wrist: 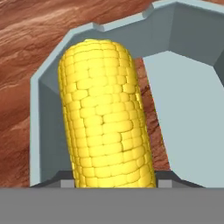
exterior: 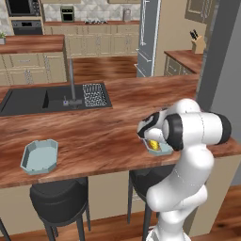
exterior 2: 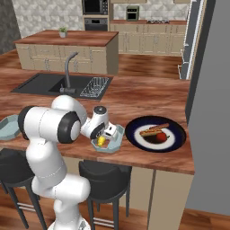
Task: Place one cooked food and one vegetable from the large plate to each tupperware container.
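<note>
My fingers grasp the corn (wrist: pixel 107 118) over the near tray (exterior 2: pixel 114 144) on the wood counter (exterior: pixel 108 132), plate (exterior 2: pixel 177 140) beside it, sink (exterior: pixel 28 100) beyond.

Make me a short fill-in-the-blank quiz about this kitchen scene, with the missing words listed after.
1. The gripper holds a yellow ____ over the near tray.
2. The hot dog lies on the dark round ____.
3. The far tray holds ____ food.
4. Beside the hot dog sits a small ____ vegetable.

Missing words: corn cob; plate; no; red
</note>
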Controlling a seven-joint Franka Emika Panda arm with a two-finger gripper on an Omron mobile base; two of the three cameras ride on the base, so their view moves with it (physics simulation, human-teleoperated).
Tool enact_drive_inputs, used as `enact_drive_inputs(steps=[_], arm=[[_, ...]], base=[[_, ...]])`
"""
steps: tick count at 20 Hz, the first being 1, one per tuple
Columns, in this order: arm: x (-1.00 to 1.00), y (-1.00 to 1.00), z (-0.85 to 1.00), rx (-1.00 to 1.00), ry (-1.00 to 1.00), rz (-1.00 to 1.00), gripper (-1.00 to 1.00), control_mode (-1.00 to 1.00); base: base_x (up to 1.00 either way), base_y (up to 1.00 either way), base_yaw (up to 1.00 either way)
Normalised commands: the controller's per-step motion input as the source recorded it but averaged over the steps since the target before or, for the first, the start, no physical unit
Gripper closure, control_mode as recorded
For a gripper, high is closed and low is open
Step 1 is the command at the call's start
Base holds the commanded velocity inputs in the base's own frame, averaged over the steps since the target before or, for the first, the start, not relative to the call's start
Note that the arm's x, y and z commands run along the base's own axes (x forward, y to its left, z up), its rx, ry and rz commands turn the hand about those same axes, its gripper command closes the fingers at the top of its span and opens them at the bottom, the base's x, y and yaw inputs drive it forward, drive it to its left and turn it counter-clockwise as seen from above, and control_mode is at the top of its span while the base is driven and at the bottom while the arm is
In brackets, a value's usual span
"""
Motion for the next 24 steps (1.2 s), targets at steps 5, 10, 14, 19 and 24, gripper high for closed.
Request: enact_drive_inputs(steps=[5,10,14,19,24], arm=[[0.06,0.08,-0.04,0.00,0.00,-0.01,-1.00,-1.00],[0.00,-0.01,0.15,0.00,0.00,0.00,-1.00,-1.00],[-0.03,0.00,0.35,0.00,0.00,-0.04,-1.00,-1.00],[-0.19,-0.05,0.50,0.00,0.00,-0.04,-1.00,-1.00],[-0.06,-0.40,0.47,-0.03,0.07,-0.13,-1.00,-1.00]], base=[[0.00,0.00,0.00],[0.00,0.00,0.00],[0.00,0.00,0.00],[0.00,0.00,0.00],[0.00,0.00,0.00]])
